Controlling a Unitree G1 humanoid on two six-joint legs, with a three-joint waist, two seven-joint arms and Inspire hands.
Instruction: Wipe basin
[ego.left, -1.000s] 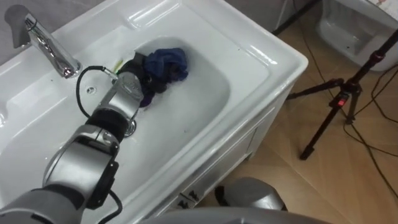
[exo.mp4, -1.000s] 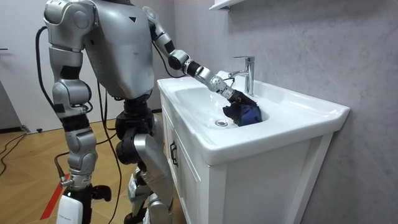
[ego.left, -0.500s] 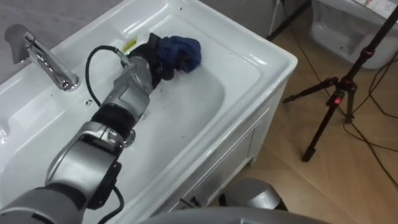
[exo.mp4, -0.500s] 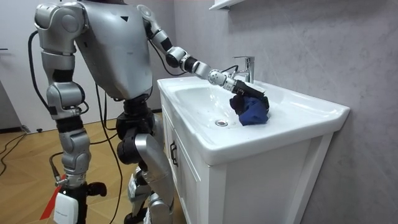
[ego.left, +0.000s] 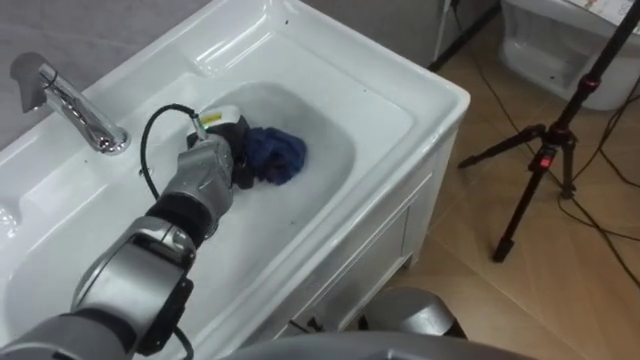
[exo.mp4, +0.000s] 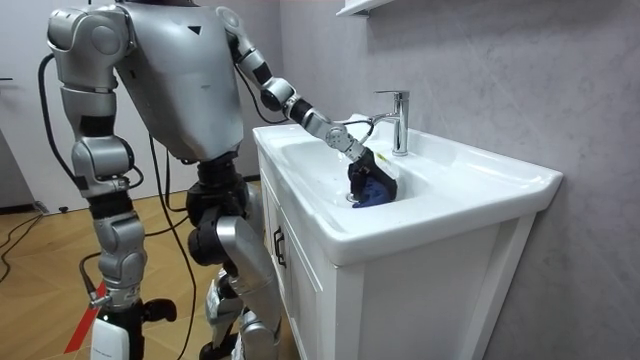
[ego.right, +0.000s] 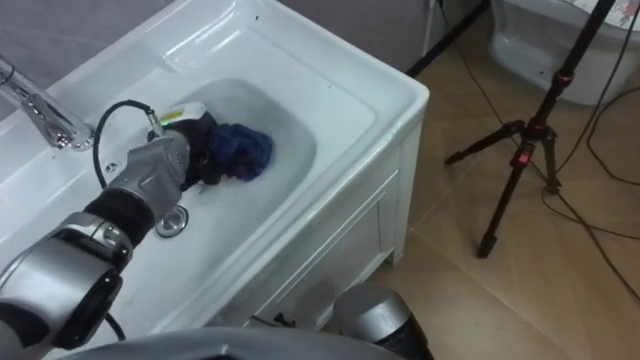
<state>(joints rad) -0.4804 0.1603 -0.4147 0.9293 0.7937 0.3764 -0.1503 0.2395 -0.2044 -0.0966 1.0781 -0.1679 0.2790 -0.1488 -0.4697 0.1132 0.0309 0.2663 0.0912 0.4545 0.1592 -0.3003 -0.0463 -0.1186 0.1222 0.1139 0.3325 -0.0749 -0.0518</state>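
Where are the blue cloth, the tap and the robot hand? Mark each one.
blue cloth (ego.left: 275, 155), left eye view: its bunched middle.
tap (ego.left: 78, 100), left eye view: middle of the spout.
left robot hand (ego.left: 232, 150), left eye view: its dark back, beside the cloth.

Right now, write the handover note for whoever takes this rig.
Left hand: down in the basin, shut on the blue cloth.
Right hand: hangs idle at the robot's side, away from the basin.
Cloth: bunched on the bowl floor, near the drain, below the tap.
Done: cloth is gripped and in contact with the bowl.
Left: the surface does not show how much has been wiped, so it is safest to treat the bowl walls and the rim as not yet done.
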